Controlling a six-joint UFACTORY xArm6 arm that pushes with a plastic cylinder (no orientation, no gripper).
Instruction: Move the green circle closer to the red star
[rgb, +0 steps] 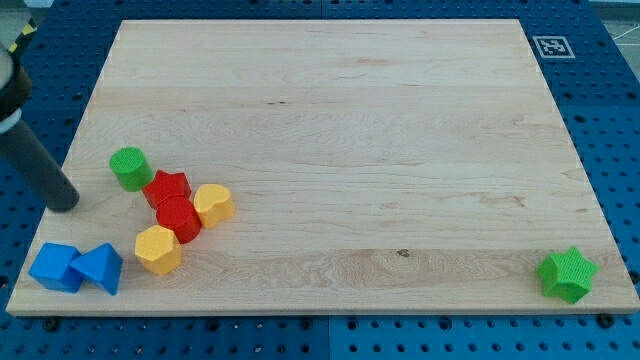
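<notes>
The green circle (129, 167) stands at the board's left side, touching or nearly touching the upper left of the red star (167, 188). A second red block (179, 217) sits just below the star. My tip (66, 203) rests on the board to the left of the green circle and a little lower, apart from it. The dark rod slants up to the view's top left.
A yellow block (213, 203) lies right of the red blocks, another yellow block (157, 249) below them. Two blue blocks (56, 266) (100, 267) sit at the bottom left corner. A green star (567, 274) lies at the bottom right. The wooden board (350, 120) has blue pegboard around it.
</notes>
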